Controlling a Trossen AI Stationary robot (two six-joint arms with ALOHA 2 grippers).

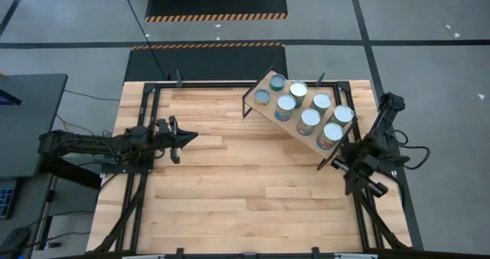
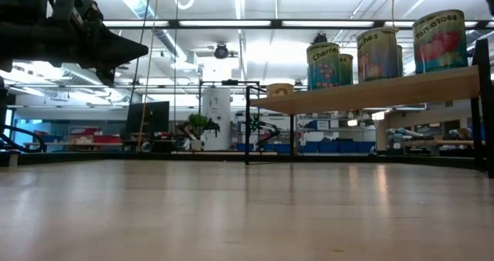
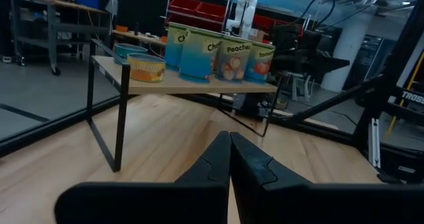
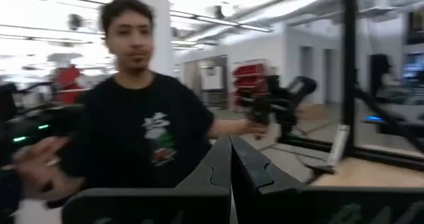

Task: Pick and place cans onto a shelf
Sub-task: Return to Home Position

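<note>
The shelf (image 1: 299,128), a light-wood board on thin black legs, stands slantwise at the table's far right. Several cans (image 1: 309,119) stand upright on it, round tops showing. The low view shows their labelled sides (image 2: 378,54) above the board (image 2: 370,91). The left wrist view shows them in a row (image 3: 199,52). My left gripper (image 1: 184,139) hovers shut over the table's left side, pointing level toward the shelf and holding nothing. My right gripper (image 1: 354,184) is shut and empty at the table's right edge, near the shelf's near end, pointing away from the cans.
A person (image 4: 139,118) in a dark shirt stands beyond the table, seen past my right gripper's fingers (image 4: 230,159). A black frame rail (image 1: 230,83) runs along the table's far edge. Bare plank tabletop (image 1: 245,182) stretches between the two arms.
</note>
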